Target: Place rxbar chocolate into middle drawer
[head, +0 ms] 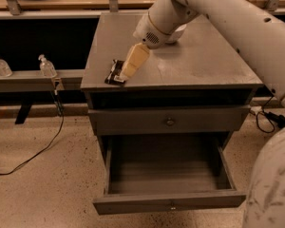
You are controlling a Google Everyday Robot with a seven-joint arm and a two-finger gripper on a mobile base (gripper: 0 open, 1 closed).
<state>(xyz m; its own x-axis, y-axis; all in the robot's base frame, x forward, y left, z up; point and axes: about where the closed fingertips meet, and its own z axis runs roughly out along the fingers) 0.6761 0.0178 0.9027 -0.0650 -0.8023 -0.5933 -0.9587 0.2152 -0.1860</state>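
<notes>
Rxbar chocolate (113, 73) lies flat near the front left corner of the grey tabletop (204, 61), at about 8 o'clock from its middle, with its black wrapper close to the left edge. The cream-coloured claw (125, 73) slants down onto it from about 1 o'clock, and its tip covers the bar's right side. Whether the claw is open or closed, or has any hold on the bar, I cannot tell.

The white arm (218, 13) runs from the claw toward 2 o'clock and crosses the back of the tabletop. It hides most of a white bowl (181, 30) at about 12 o'clock.

Straight below, at 6 o'clock, the upper drawer front (170, 121) is closed. Under it the middle drawer (171, 203) is pulled well out, showing a bare box interior with nothing in it.

At 9 o'clock, well apart from the cabinet, two small clear bottles (46, 66) stand on a low ledge, and a dark cable (38, 151) trails over the speckled floor.
</notes>
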